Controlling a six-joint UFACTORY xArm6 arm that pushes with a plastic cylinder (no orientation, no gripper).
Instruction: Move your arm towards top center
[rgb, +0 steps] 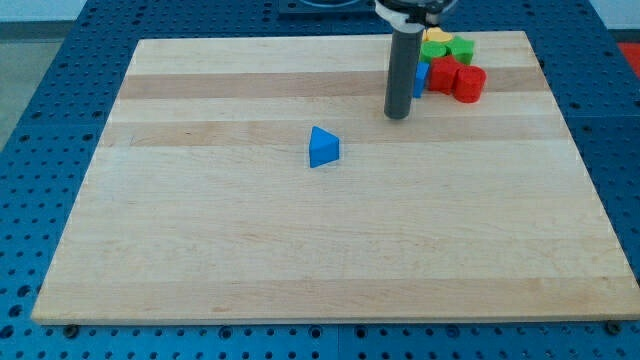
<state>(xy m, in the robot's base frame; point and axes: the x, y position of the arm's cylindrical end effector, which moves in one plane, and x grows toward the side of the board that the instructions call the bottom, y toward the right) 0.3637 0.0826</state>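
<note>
My tip (398, 115) is the lower end of a dark rod that comes down from the view's top, right of centre. It stands on the wooden board (300, 260), just left of a cluster of blocks at the view's top right. A blue triangular block (323, 147) lies alone near the board's middle, below and left of the tip, apart from it. The cluster holds a red block (467, 83), another red block (441, 75), two green blocks (460, 48), a yellow block (435, 37) and a blue block (421, 78) partly hidden behind the rod.
The board lies on a blue perforated table (40, 120) that shows around all its edges. The cluster sits close to the board's top right edge.
</note>
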